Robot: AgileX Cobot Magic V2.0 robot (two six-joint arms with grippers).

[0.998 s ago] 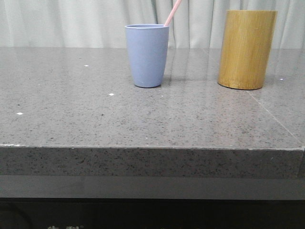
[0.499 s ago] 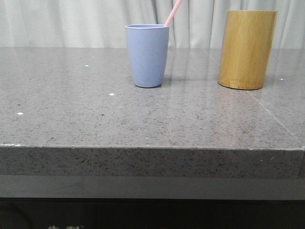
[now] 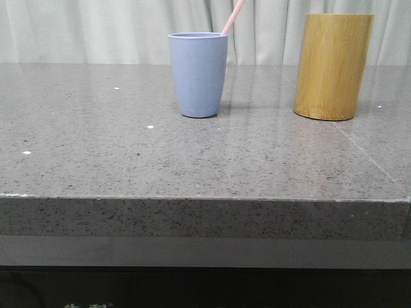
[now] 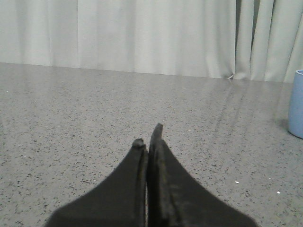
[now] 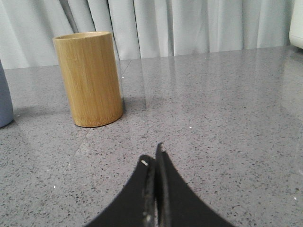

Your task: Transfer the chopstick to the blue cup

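Note:
The blue cup (image 3: 198, 74) stands upright mid-table in the front view, and a pale pink chopstick (image 3: 232, 17) leans out of its rim toward the upper right. An edge of the blue cup (image 4: 296, 104) shows in the left wrist view and a sliver of the blue cup (image 5: 4, 104) in the right wrist view. My left gripper (image 4: 147, 137) is shut with nothing in it, low over bare table, well away from the cup. My right gripper (image 5: 154, 156) is also shut and empty, some way short of the bamboo cylinder. Neither gripper appears in the front view.
A taller yellow-brown bamboo cylinder (image 3: 332, 66) stands to the right of the cup; the same cylinder (image 5: 89, 78) shows in the right wrist view. The grey speckled table (image 3: 128, 160) ends at a front edge. Pale curtains (image 3: 96, 29) hang behind.

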